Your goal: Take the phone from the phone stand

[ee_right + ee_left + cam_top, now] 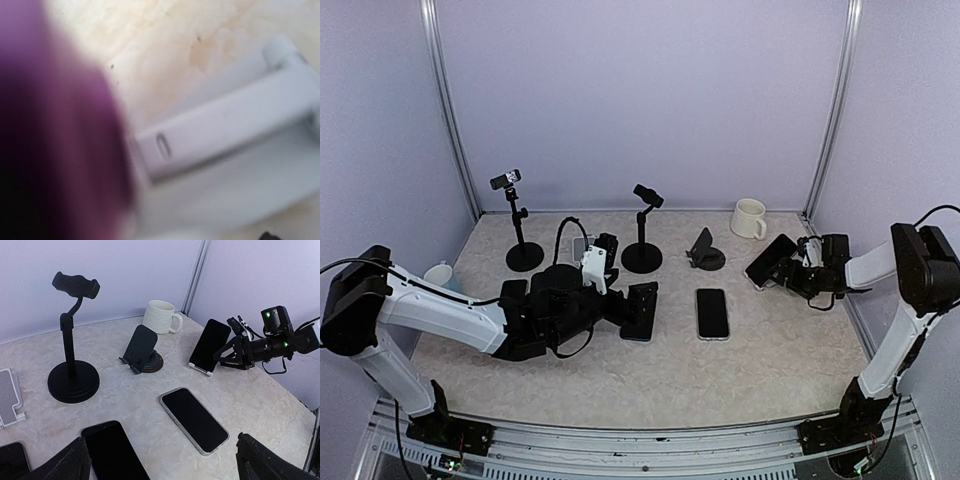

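A dark phone [770, 258] leans on a small white phone stand [202, 370] at the right of the table; it also shows in the left wrist view [210, 344]. My right gripper [798, 264] sits right behind the phone's far edge, fingers [234, 323] spread apart, open. The right wrist view is blurred: the phone's dark back [50, 140] fills the left, the white stand [225, 125] lies beside it. My left gripper [165, 472] is open well above the table, by a flat dark phone [114, 450].
A clear-cased phone [712, 313] lies flat mid-table. A small black stand [705, 250], two tall black clamp stands [642, 240] [522, 240], a white mug [749, 218] and another white stand [7, 397] stand behind. A cup [438, 273] sits at the left.
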Robot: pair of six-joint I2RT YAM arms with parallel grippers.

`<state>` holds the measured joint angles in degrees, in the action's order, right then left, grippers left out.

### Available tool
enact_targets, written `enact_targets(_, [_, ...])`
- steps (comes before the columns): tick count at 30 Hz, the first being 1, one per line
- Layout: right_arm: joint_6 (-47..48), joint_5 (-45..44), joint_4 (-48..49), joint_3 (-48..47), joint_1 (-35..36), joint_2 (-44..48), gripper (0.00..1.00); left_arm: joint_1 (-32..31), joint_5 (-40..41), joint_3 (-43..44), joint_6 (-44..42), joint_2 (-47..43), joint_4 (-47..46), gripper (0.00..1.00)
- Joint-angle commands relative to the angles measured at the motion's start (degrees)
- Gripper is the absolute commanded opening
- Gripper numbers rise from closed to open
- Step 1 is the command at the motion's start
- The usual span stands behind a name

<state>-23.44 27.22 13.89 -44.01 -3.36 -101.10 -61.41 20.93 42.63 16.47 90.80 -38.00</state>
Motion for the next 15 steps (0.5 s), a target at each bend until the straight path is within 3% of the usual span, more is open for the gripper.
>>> enact_targets(1, [0.15, 1.21, -0.34, 4.57, -1.26, 4.43, 0.88, 0.42, -1.51, -0.70, -0.54, -0.77, -0.50, 0.99])
enact_targets(6, [-2.07, 0.52, -0.38, 8.50, -4.48, 10.25, 0.81, 0.30, -1.94, -0.89, -0.52, -0.91, -0.98, 0.99])
enact_targets(12, [-3.37, -5.32, -5.72, 5.54, -8.14, 8.63, 0.48, 0.25, -1.86, -0.89, -0.64, -1.07, -1.16, 0.99])
enact_targets(15, [-5.44, -5.22, -5.09, 4.41, -8.33, 7.19, 0.36, 0.32, -1.24, -0.96, -0.58, -1.40, -1.00, 0.99])
